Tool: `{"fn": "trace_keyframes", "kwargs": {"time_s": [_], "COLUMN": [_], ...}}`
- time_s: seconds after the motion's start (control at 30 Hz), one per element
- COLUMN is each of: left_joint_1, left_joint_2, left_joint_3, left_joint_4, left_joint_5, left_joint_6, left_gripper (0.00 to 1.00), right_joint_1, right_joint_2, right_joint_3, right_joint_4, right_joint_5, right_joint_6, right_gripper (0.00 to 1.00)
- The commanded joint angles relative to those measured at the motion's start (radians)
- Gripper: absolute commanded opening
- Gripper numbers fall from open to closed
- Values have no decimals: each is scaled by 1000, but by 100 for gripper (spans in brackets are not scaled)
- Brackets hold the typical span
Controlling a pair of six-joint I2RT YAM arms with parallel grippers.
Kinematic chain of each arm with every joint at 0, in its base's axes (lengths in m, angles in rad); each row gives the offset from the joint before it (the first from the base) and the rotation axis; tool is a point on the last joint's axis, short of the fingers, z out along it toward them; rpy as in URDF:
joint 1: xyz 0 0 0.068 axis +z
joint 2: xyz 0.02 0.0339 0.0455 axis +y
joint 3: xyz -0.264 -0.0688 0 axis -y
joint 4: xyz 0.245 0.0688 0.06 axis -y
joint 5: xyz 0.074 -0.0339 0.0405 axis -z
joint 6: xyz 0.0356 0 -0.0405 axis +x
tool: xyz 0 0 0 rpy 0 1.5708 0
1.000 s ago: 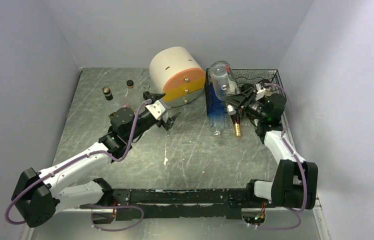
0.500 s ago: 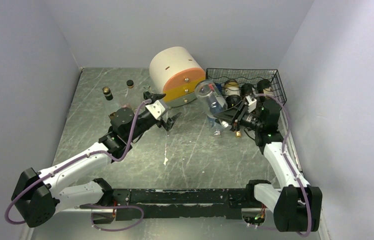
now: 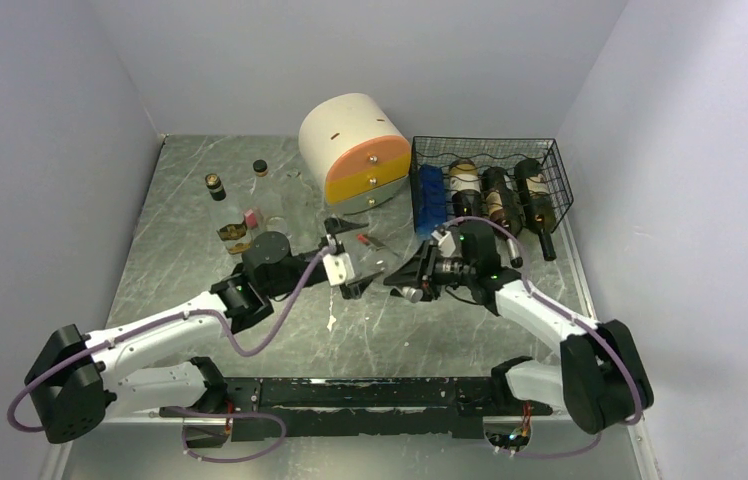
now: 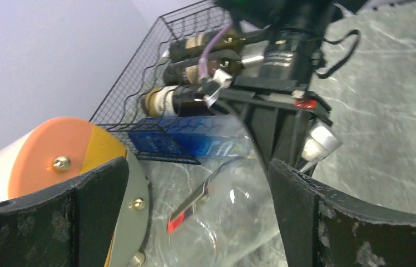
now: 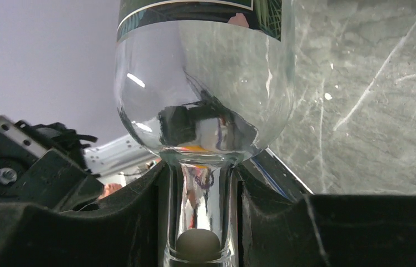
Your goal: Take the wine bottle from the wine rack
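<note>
Where the two arms met over the middle of the grey marbled table [image 3: 400, 340], the right gripper [image 5: 204, 183] was clenched on the slim neck of the clear glass wine bottle [image 5: 203, 94], one finger at each side.

Bottle's look: colourless glass, round swelling shoulder, table veining showing through. There was a dark label with green leaf print on the body. A red-and-black strip showed on the glass from the left wrist.

The body pointed toward the left gripper [image 4: 197, 189], whose fingers stood spread wide at either side of it. Contact with the glass was not clear, nor whether the bottle touched the table.

The bottle was out of the black wire-mesh wine rack [image 3: 550, 160], on the near side of the cream-and-orange round drawer unit [image 3: 350, 130].

Farther back, three dark bottles [image 3: 495, 195] and a blue see-through item [image 3: 430, 195] lay in the rack.
</note>
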Motion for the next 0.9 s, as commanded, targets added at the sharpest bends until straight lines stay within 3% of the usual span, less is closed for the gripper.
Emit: {"fn": "trace_keyframes", "kwargs": {"time_s": [0.0,0.1,0.23,0.53,0.87], "left_joint_1": [-37,-44,-50,-69,-99], "left_joint_2": [-2,-19,8,129,207], "left_joint_3": [-52,-127,-131,-113,-89], "left_joint_4": [-4,6,-57,-87,-49], "left_joint_5": [120,201,194,192,124], "left_joint_6": [168,312,383,401,354], "left_gripper": [99,99,99,99,99], "right_joint_1": [81,123,147,152,152], "right_joint_2": [42,90,136,168,126], "right_joint_3": [118,159,178,198,222], "right_joint_4": [112,52,32,1,-41], "right_joint_5": [-36,-38,-65,-79,-92], "right_joint_6": [-123,-187,-223,-278,-311], "right_gripper": [0,0,4,15,50]}}
